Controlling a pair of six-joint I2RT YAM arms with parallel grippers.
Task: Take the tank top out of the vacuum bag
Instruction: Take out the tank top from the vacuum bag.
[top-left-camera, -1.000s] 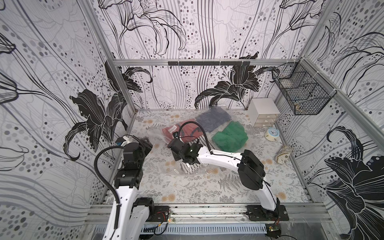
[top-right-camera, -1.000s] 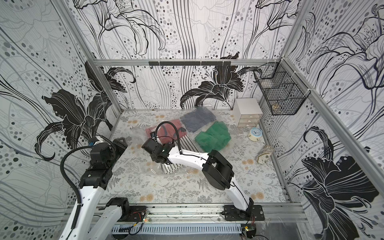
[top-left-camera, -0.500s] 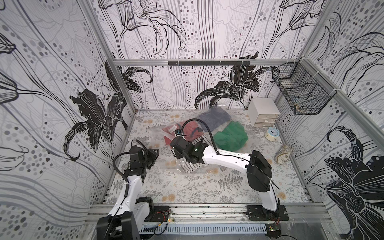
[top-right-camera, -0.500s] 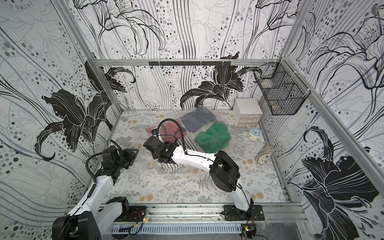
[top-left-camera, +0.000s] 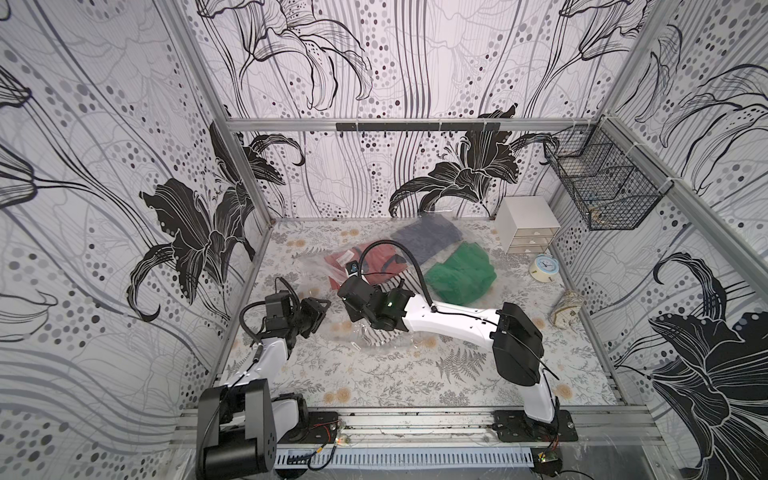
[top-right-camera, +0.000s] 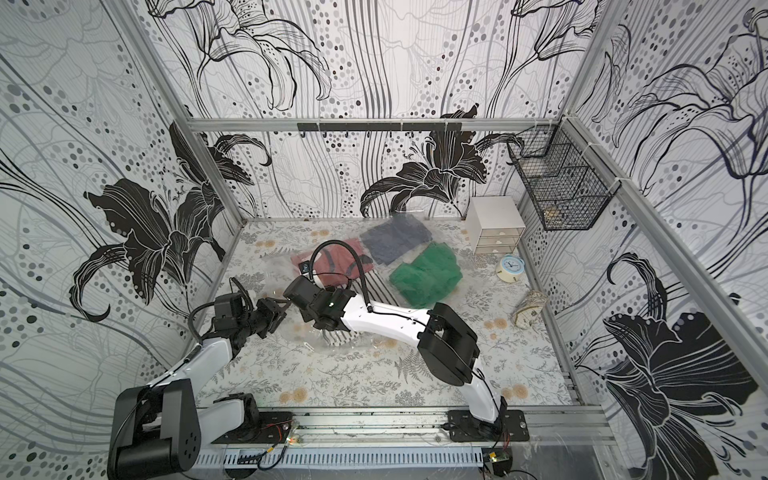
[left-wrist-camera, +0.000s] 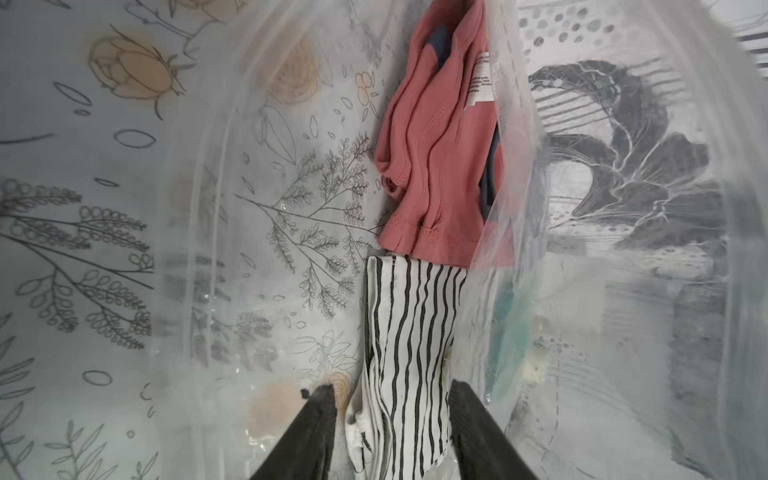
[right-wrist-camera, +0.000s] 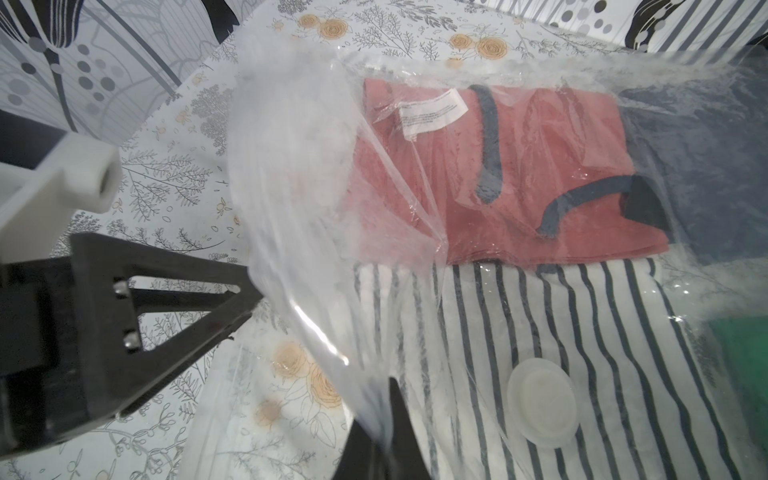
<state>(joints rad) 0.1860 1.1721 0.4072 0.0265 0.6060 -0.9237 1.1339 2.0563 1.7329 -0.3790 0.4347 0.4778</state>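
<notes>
The vacuum bag (top-left-camera: 415, 334) lies clear and crinkly across the middle of the table, its round white valve disc (right-wrist-camera: 542, 409) resting over striped cloth. My right gripper (right-wrist-camera: 388, 399) is shut on the bag's upper film (right-wrist-camera: 291, 166) and holds the mouth lifted. My left gripper (left-wrist-camera: 390, 390) reaches into that mouth from the left (top-left-camera: 322, 305). It is open, its fingers still short of the black-and-white striped tank top (left-wrist-camera: 411, 332). A red garment with navy trim (right-wrist-camera: 519, 166) lies just beyond it inside the bag.
Deeper in the bag lie a dark blue garment (top-left-camera: 428, 237) and a green one (top-left-camera: 461, 276). A white drawer unit (top-left-camera: 528, 224), a small alarm clock (top-left-camera: 544, 268) and a pale lumpy object (top-left-camera: 567, 307) stand along the right side. A wire basket (top-left-camera: 602, 187) hangs on the right wall.
My left arm has come down from a raised pose and pushed forward until its jaws are in the bag's mouth. My right gripper stayed shut on the film and shifted only slightly.
</notes>
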